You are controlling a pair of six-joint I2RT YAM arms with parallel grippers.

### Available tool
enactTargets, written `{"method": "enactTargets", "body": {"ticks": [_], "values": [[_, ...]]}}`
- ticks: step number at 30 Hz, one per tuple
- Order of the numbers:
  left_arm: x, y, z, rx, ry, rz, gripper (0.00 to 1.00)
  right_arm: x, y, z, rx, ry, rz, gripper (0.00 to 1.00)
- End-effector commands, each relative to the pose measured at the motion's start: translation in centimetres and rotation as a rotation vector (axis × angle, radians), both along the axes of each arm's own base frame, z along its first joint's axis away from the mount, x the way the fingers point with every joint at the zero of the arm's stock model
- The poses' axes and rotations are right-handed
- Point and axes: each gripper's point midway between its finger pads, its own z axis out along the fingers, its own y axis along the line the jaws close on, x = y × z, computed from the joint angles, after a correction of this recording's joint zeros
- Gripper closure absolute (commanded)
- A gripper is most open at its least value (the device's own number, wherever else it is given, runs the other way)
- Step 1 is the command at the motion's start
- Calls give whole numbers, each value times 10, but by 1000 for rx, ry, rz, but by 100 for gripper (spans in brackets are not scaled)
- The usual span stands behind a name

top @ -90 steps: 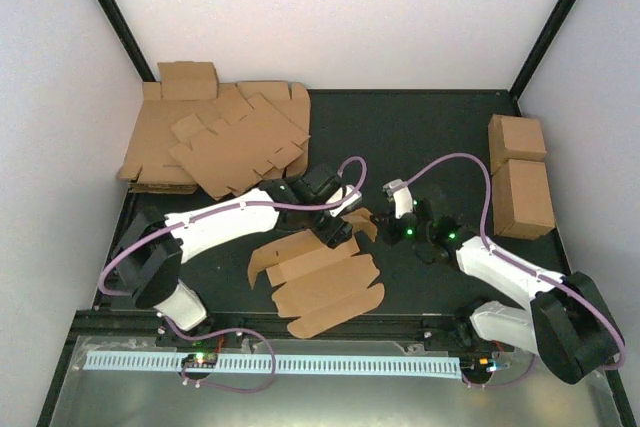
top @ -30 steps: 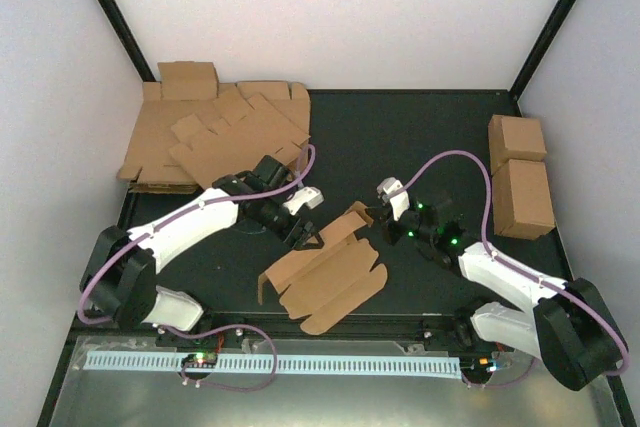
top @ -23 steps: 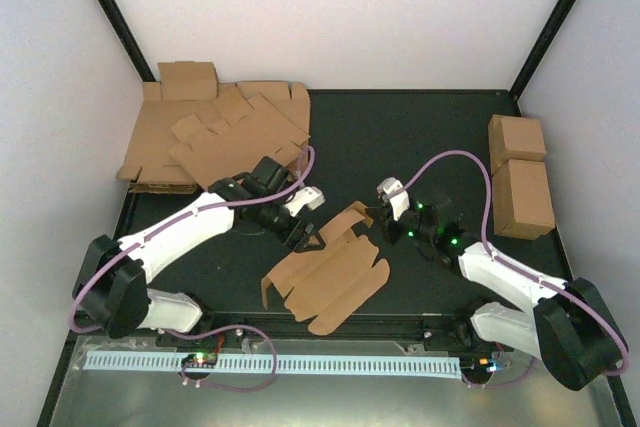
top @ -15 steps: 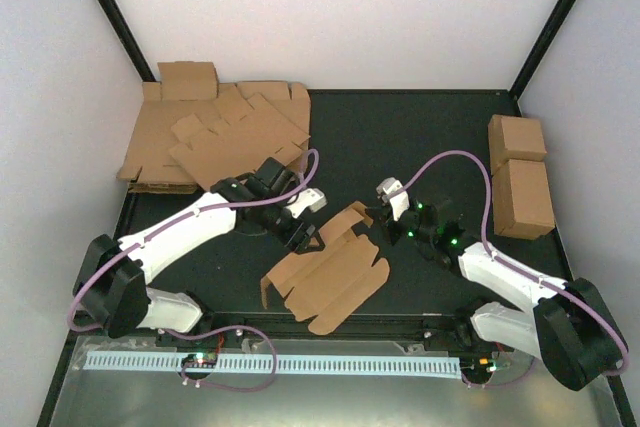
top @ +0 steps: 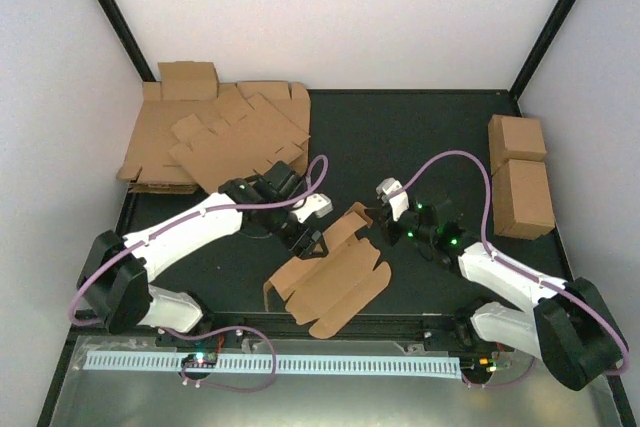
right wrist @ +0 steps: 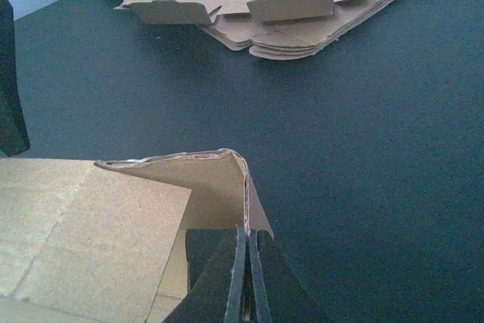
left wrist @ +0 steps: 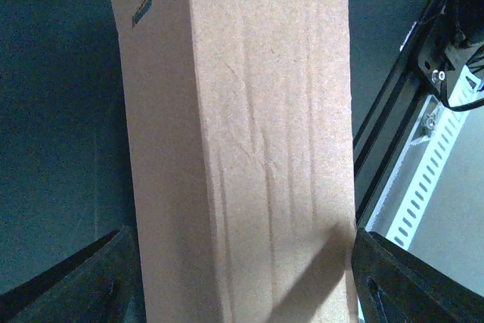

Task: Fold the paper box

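The paper box (top: 330, 272), a brown die-cut sheet partly folded up, lies on the black mat between the arms. My left gripper (top: 310, 240) hangs over its far left part. In the left wrist view a long panel of the box (left wrist: 249, 134) fills the space between the two wide-apart fingers (left wrist: 83, 281), and I see no clamping. My right gripper (top: 376, 219) is at the box's far right end. Its jaws (right wrist: 247, 262) are pressed together on a thin upright flap of the paper box (right wrist: 219, 187).
A heap of flat cardboard sheets (top: 220, 137) covers the back left corner and shows in the right wrist view (right wrist: 287, 5). Two brown cuboids (top: 520, 172) stand at the right edge. The white perforated rail (top: 280, 359) runs along the near edge.
The left gripper has slid along the box toward the near left and its jaws have spread a little. The box has turned slightly. The right gripper keeps its hold on the flap.
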Motion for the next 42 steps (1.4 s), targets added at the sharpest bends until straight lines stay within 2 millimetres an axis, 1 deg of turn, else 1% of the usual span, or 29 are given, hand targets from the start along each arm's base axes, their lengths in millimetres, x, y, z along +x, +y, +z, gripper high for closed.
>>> {"method": "enactTargets", "body": {"ticks": [1, 10, 12, 16, 20, 23, 28, 31, 33, 36, 39, 42], "values": [[0, -8, 9, -3, -5, -4, 19, 3, 3, 9, 11, -36, 4, 98], [1, -11, 7, 10, -1, 9, 18, 3, 3, 8, 8, -36, -4, 98], [2, -12, 6, 14, 0, 20, 19, 4, 3, 9, 10, -30, -11, 97], [5, -10, -1, 36, -5, 46, 22, 8, -2, 7, 8, 11, -65, 87], [6, -12, -4, 33, -14, 54, 25, 9, -5, 7, 37, 47, -111, 69], [4, -12, -8, 38, -7, 54, 26, 10, -6, 8, 53, 71, -133, 60], [4, -12, -12, 46, -5, 56, 29, 8, -13, 19, 80, 98, -185, 51], [4, -13, -11, 43, -6, 55, 30, 5, -19, 26, 89, 138, -228, 41], [4, -13, -11, 45, -5, 56, 30, 2, -24, 28, 94, 175, -258, 33], [4, -13, -11, 43, -8, 55, 30, -6, -24, 31, 138, 266, -279, 30], [4, -14, -12, 46, -7, 53, 30, -18, -17, 33, 248, 394, -282, 26], [4, -14, -12, 46, -9, 54, 30, -27, -10, 33, 362, 521, -283, 26]]}}
